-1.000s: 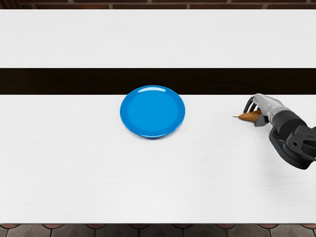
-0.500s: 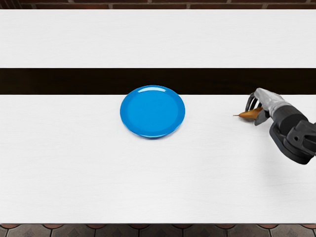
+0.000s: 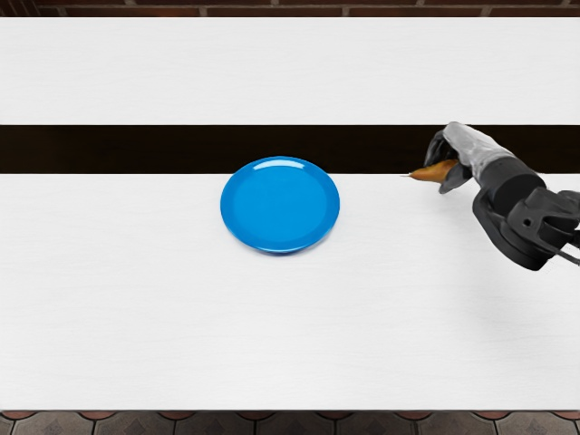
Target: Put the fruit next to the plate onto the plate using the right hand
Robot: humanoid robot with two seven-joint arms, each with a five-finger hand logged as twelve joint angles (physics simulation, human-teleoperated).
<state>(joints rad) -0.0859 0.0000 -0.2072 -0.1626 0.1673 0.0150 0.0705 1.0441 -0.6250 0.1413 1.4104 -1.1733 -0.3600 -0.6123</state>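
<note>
The plate [image 3: 280, 204] sat bare on the table [image 3: 136, 299]. Well to its right, the fruit [image 3: 433, 171] was held tight in the right hand [image 3: 458, 156]. This looked like the carry step; next the hand needed to move left over the plate.

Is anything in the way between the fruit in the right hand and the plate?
Nothing visible. The right hand grips the fruit to the right of the plate; only table shows between them.
</note>
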